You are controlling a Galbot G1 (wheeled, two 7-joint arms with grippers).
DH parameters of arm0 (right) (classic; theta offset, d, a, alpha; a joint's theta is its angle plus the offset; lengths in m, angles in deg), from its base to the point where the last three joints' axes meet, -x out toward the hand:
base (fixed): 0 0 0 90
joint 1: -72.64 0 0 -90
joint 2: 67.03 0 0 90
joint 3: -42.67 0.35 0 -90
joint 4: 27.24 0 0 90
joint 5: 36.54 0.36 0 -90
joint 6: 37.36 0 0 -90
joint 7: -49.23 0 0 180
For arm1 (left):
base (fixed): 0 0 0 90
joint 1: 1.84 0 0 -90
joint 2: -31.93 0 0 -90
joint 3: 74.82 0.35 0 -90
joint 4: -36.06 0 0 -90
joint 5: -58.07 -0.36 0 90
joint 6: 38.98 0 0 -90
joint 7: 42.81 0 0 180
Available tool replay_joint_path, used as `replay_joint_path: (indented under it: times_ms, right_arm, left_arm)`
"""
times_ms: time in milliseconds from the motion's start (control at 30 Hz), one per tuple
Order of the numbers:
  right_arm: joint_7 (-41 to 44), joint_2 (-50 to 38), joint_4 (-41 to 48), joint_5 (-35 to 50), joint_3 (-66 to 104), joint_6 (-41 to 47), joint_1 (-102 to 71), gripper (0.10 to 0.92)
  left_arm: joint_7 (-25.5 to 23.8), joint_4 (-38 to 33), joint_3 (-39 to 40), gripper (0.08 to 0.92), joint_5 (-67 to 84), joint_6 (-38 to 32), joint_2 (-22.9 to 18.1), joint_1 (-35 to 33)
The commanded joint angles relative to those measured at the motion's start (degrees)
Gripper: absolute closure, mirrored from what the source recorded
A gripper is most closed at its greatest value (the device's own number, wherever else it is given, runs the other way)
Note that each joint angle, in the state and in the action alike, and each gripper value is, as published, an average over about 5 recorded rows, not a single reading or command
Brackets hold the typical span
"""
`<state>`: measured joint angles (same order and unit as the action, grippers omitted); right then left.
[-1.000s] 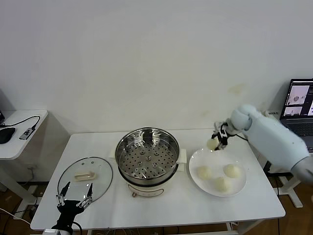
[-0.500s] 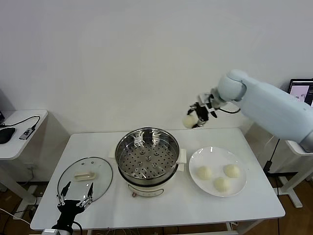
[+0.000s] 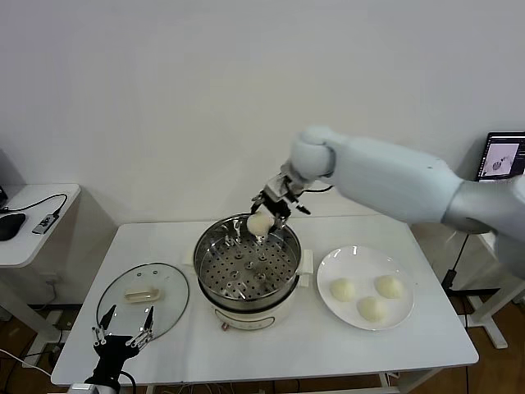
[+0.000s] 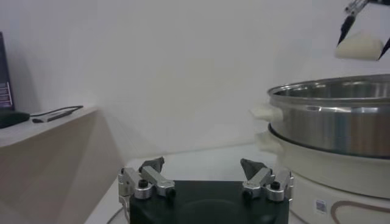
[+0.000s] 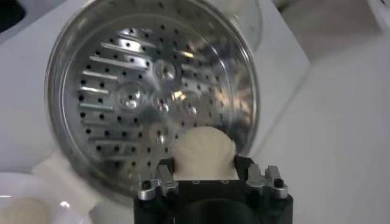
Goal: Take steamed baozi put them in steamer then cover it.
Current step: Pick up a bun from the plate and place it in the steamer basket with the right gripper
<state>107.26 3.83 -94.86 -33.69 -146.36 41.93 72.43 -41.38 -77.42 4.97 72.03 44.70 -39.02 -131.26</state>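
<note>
My right gripper (image 3: 262, 215) is shut on a cream-white baozi (image 3: 259, 223) and holds it above the far rim of the steel steamer (image 3: 246, 264). In the right wrist view the baozi (image 5: 203, 152) sits between the jaws over the perforated tray (image 5: 146, 103). Three more baozi (image 3: 371, 297) lie on the white plate (image 3: 328, 271) to the right of the steamer. The glass cover (image 3: 143, 293) with its cream handle lies flat on the table left of the steamer. My left gripper (image 3: 125, 336) is open and empty at the table's front left, just before the cover.
A side table (image 3: 33, 222) with cables stands at the far left. A laptop (image 3: 500, 160) is at the far right. In the left wrist view the steamer's wall (image 4: 332, 125) rises close by.
My right arm has carried the baozi up from above the plate and leftward, to over the steamer's far rim. The left arm has not moved.
</note>
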Motion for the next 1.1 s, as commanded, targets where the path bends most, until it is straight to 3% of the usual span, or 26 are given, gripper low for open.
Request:
replay_joint_path:
  times_ms: [33,233,700,933,1100]
  right_arm:
    - [-1.3,6.5,6.6,-10.9,-3.0,-11.2,-2.3,0.406]
    - [-3.5,8.6,11.6,-18.4,-0.8,-15.3,-5.9,0.406]
    - [-8.2,11.5,17.3,-26.8,2.2,-20.4,-9.1,0.378]
    - [-8.9,10.2,15.3,-24.9,2.2,-20.1,-8.5,0.224]
    - [-4.7,4.8,5.3,-12.8,0.0,-9.6,-1.3,0.203]
  left_arm:
    - [0.0,-0.1,-0.2,0.177,0.1,0.0,0.1,0.0]
    - [0.0,0.1,-0.4,0.177,0.1,0.0,0.0,0.4]
    - [0.1,0.6,-0.5,0.177,0.1,-0.1,0.1,0.8]
    - [0.1,0.6,-0.5,0.177,0.2,-0.1,-0.1,0.9]
    - [0.2,0.5,-0.5,0.177,0.4,0.0,-0.1,0.9]
